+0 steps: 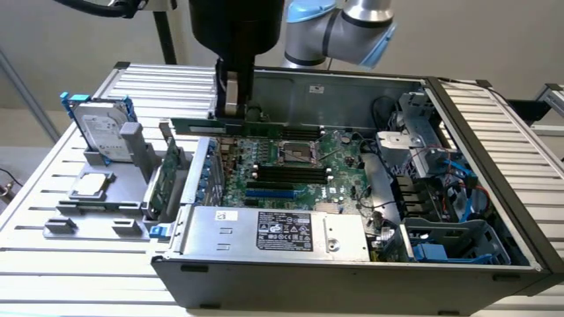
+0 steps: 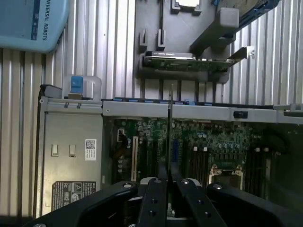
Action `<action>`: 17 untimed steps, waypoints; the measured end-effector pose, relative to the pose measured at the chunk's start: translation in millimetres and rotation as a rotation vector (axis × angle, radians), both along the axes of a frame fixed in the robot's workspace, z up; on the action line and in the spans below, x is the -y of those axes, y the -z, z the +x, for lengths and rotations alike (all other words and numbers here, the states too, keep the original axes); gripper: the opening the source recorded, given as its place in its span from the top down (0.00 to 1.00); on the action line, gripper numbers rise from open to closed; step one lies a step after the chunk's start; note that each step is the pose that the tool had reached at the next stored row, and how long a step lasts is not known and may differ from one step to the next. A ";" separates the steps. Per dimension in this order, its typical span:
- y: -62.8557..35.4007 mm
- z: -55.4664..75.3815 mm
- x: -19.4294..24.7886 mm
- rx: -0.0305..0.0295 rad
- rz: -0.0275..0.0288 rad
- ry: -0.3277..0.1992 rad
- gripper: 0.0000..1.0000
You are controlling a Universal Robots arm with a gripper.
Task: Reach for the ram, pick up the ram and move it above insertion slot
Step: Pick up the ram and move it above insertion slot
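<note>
The ram (image 1: pixel 264 127) is a long thin green stick, held level above the open computer case (image 1: pixel 493 152), over the far edge of the motherboard (image 1: pixel 291 165). My gripper (image 1: pixel 231 117) is shut on it from above, near its middle. In the wrist view the ram (image 2: pixel 169 123) shows edge-on as a thin dark line running out from between my fingertips, with the gripper (image 2: pixel 168 182) clamped on it. The black insertion slots (image 1: pixel 289 173) lie on the board just in front of the ram and below it, beside the processor socket (image 1: pixel 296 150). The wrist view has the slots (image 2: pixel 199 158) beside the ram's line.
A silver hard drive (image 1: pixel 102 129) and a green expansion card (image 1: pixel 168 178) stand in a grey fixture (image 1: pixel 97 198) on the exterior view's left. The power supply (image 1: pixel 273 231) fills the case's front. Cables and drive bays (image 1: pixel 423 172) crowd the exterior view's right.
</note>
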State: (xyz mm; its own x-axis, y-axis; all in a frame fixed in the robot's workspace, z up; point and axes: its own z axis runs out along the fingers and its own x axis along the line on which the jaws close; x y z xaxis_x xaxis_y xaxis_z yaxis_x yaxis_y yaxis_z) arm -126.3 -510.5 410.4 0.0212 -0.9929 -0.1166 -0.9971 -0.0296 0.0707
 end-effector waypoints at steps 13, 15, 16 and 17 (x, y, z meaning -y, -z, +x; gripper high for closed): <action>4.6 49.2 -25.3 -0.0001 -0.0003 0.000 0.86; 6.2 55.2 -31.6 0.0000 -0.0009 0.000 0.86; 6.9 57.9 -34.8 0.0000 -0.0023 0.000 0.86; 7.7 60.5 -37.9 -0.0001 -0.0036 0.000 0.86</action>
